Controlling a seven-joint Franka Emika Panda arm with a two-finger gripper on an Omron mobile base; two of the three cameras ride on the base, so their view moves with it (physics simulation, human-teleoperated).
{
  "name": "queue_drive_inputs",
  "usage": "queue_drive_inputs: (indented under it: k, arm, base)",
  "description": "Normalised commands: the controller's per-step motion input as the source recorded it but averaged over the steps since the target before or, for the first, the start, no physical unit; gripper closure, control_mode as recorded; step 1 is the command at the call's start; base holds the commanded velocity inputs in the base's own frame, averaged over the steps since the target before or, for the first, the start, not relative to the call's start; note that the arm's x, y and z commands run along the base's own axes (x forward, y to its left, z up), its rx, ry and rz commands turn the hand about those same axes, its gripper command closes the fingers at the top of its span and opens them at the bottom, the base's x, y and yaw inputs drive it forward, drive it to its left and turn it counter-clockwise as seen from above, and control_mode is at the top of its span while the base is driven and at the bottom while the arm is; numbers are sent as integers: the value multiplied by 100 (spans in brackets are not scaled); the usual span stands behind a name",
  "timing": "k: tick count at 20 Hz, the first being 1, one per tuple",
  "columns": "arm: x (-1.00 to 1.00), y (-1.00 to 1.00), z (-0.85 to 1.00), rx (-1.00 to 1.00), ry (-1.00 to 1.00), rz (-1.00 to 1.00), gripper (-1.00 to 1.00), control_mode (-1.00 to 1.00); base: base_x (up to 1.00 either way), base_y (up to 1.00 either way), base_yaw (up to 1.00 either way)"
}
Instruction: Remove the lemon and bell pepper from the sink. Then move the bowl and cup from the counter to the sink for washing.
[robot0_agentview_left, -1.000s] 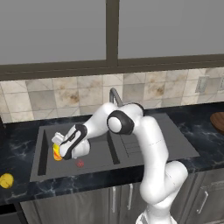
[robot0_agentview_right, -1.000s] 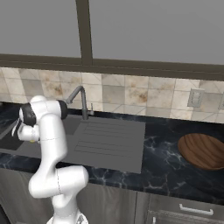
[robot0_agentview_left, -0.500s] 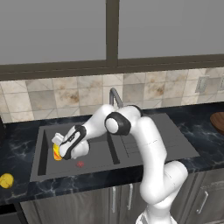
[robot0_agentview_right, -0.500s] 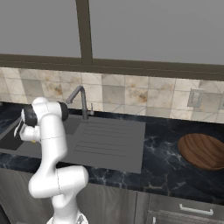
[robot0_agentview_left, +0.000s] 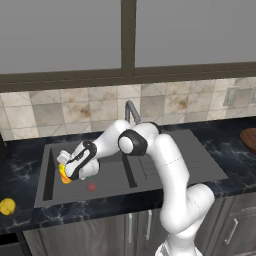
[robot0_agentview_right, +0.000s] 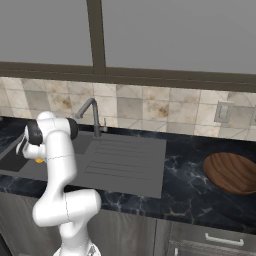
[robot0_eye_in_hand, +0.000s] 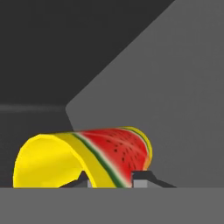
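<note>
The gripper is down inside the sink, at its far-left end, and the cup stands roughly upright on the basin floor right at the fingertips. The jaws stand narrow, one tip on each side of the cup's lower edge. I can't tell whether they're pinching it or still closing.

This looks like the pick, so the call is to close the fingers fully before lifting, then pull straight back along the hand's own line (a sideways tug could send that cup toppling).

The lemon sits on the counter left of the sink. The bowl waits on the counter well right of the sink, so that's the long reach to come.
</note>
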Motion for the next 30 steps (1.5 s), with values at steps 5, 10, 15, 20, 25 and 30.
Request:
queue_drive_inputs:
  k: [5, 10, 15, 20, 25, 30]
  arm:
    - [16, 4, -13, 0, 0, 0, 100, -100]
    - [6, -1, -19, 0, 2, 0, 100, -100]
    - [0, -10, -22, 0, 3, -2, 100, -100]
    - [0, -8, -24, 0, 4, -4, -100, -100]
    - [-1, -7, -23, 0, 2, -4, -100, -100]
    - [-5, -9, -21, 0, 0, -4, -100, -100]
  base:
    - [0, 0, 0]
    - [0, 0, 0]
    - [0, 0, 0]
    - [0, 0, 0]
    - [0, 0, 0]
    - [0, 0, 0]
